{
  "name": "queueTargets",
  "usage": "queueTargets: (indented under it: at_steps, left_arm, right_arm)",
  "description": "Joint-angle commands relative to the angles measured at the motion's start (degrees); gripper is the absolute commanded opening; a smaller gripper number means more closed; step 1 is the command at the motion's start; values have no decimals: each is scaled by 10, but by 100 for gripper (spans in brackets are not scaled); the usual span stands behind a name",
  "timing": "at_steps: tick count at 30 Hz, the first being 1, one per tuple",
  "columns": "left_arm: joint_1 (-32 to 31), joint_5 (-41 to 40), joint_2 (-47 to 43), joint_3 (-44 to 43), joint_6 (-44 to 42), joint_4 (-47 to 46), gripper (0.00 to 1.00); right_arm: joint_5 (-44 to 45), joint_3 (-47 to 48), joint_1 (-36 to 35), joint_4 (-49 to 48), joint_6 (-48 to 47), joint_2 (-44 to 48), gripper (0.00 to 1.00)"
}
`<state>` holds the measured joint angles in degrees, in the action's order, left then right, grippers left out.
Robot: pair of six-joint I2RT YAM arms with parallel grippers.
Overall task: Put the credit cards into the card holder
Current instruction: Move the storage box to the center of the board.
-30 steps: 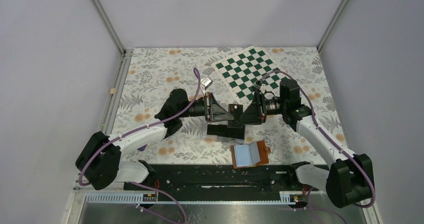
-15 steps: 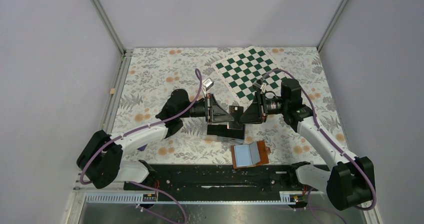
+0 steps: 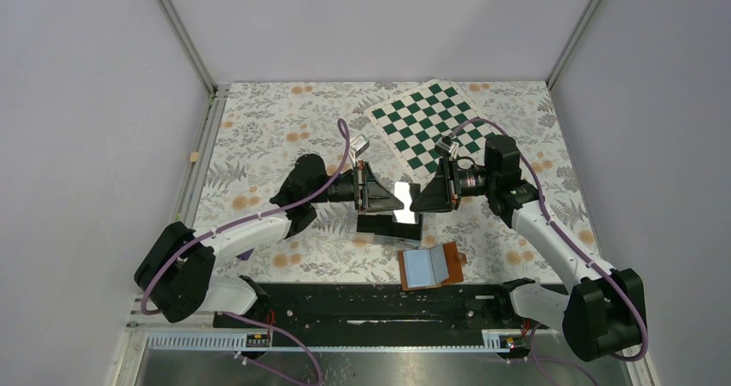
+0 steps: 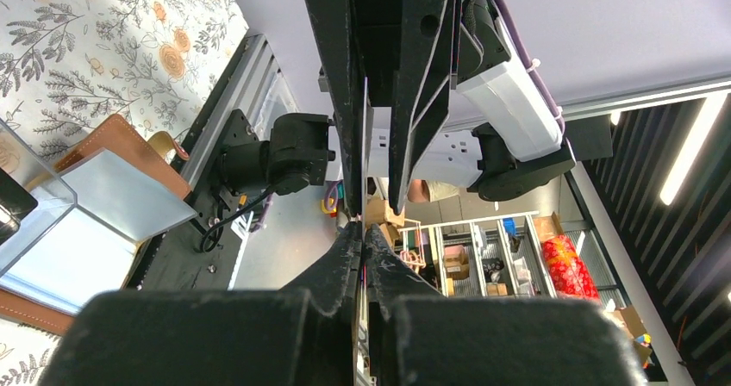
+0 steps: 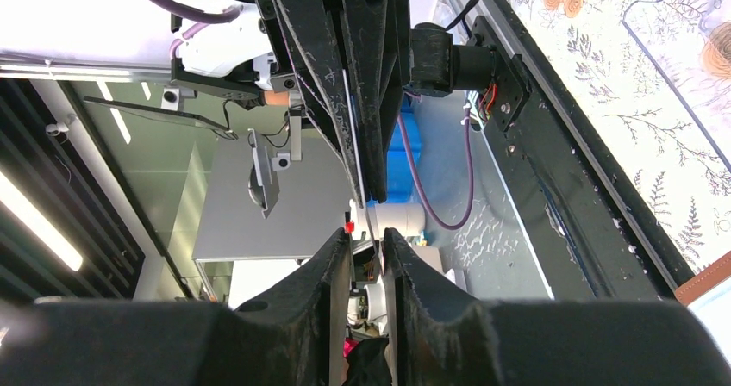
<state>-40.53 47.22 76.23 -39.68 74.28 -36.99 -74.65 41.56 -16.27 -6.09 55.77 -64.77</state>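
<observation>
My left gripper [image 3: 395,203] is shut on one credit card [image 3: 403,191], held in the air above a clear box [image 3: 390,227] that contains dark credit cards. In the left wrist view the gripper [image 4: 362,231] pinches the card's thin edge [image 4: 364,145]. My right gripper [image 3: 415,203] faces it tip to tip. Its jaws [image 5: 366,235] stand a little apart, with the far end of the card [image 5: 352,136] running between them. The card holder [image 3: 431,266] lies open near the front edge, showing its pale blue sleeves. It also appears in the left wrist view [image 4: 121,145].
A green and white chessboard mat [image 3: 431,123] lies at the back right on the floral tablecloth [image 3: 267,127]. The black base rail [image 3: 371,304] runs along the near edge just below the card holder. Grey walls close in the cell on both sides.
The right gripper's jaws have narrowed around the card. The card between the two grippers now catches the light in the top view. Both arms have stayed almost in place.
</observation>
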Motion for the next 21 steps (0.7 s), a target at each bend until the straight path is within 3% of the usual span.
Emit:
queueTargets:
  at_steps: [1,5,8,9,12,14,16,21]
  left_arm:
    - [2,12,6,3,5,-41,0]
    - [1,15,6,4,4,-42,0]
    - [1,17,6,7,4,-42,0]
    - [1,16,5,8,3,-41,0]
    - [2,6,-4,12,-20,-2,22]
    - [4,-13,-18,11,-56,69,38]
    - [10,-42,-34,11,-100,150,46]
    - [48,-164,-66,-22,-256,462,49]
  right_arm:
    - [-16,-1,-2,-42,19,-2,27]
    - [-19,0,-12,-61,27,-11,18]
    - [-20,-5,-20,-96,49,-19,0]
    - [-20,-8,-22,-110,60,-21,0]
    - [-17,-13,-23,-121,62,-22,0]
    - [-7,-12,-22,-97,42,-20,0]
    - [10,-3,-22,-42,-5,-13,0]
    - [103,58,-22,249,-206,-7,0]
